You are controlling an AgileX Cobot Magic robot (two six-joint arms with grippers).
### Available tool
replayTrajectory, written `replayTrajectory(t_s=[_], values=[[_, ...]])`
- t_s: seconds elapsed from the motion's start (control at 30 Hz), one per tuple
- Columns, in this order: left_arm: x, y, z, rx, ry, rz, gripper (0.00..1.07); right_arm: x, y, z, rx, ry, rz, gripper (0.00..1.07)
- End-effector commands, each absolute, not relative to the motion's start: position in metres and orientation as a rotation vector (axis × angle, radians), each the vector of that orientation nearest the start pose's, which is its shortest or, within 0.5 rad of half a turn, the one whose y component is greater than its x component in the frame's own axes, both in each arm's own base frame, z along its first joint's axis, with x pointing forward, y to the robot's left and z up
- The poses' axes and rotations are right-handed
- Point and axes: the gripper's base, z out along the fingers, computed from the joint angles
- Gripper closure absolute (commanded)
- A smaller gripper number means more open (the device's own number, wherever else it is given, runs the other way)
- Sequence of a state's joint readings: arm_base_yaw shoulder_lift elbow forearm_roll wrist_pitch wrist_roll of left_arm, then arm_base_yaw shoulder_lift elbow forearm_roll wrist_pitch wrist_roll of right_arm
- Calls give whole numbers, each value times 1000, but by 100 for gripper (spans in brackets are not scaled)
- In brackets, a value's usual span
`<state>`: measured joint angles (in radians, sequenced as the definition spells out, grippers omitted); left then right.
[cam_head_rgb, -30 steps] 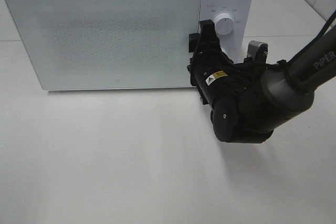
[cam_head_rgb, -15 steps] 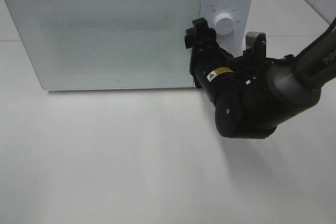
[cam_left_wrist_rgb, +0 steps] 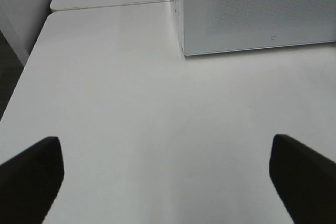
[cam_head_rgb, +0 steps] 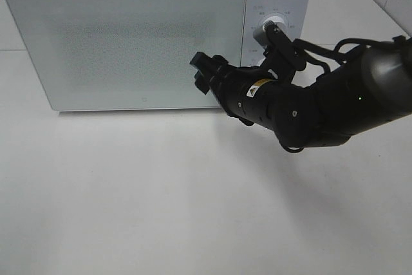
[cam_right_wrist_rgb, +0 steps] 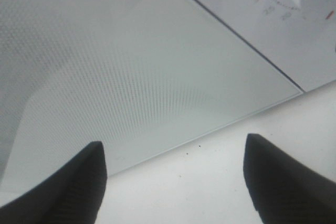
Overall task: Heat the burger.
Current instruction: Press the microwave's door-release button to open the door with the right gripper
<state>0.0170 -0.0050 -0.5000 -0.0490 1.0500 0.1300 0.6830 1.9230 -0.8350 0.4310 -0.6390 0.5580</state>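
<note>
Burger: not showing in any view; whether it is sitting behind the shut, frosted door cannot be told.
Left gripper: hanging low over the bare table, fingers spread wide and holding nothing; the microwave is lying well ahead of it.
Right gripper: hovering close before the lower right part of the door, fingers spread and gripping nothing, pointing leftward across it; whether it is touching cannot be told.
Microwave door: standing shut, its long axis running left to right; its seam with the control panel is lying just right of the right gripper.
Timer dial: sitting on the panel, beyond the right arm's wrist.
Nearer arm: the right, by far; the coming move is likely turning on that seam edge or the dial.
</note>
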Motion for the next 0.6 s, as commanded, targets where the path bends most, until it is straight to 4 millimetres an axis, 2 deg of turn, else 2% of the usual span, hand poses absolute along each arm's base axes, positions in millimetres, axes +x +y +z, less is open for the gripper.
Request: replayTrajectory(t_s=[0.03,0.13,0.2,0.27,0.53,0.6], values=[[-8,-4,278,108,1999,30,7,293,214,155,145,2106,662,37],[-8,-4,278,108,1999,30,7,291,214,157,102,2117,643,37],[-8,-4,278,108,1999,30,7,284,213,171,-94,2152,567,37],[-8,-4,278,108,1999,30,7,282,212,173,-131,2162,554,37],[-8,-4,278,108,1999,30,7,275,190,198,-385,2220,454,37],[-8,-4,278,108,1999,30,7,271,179,208,-449,2254,411,37]])
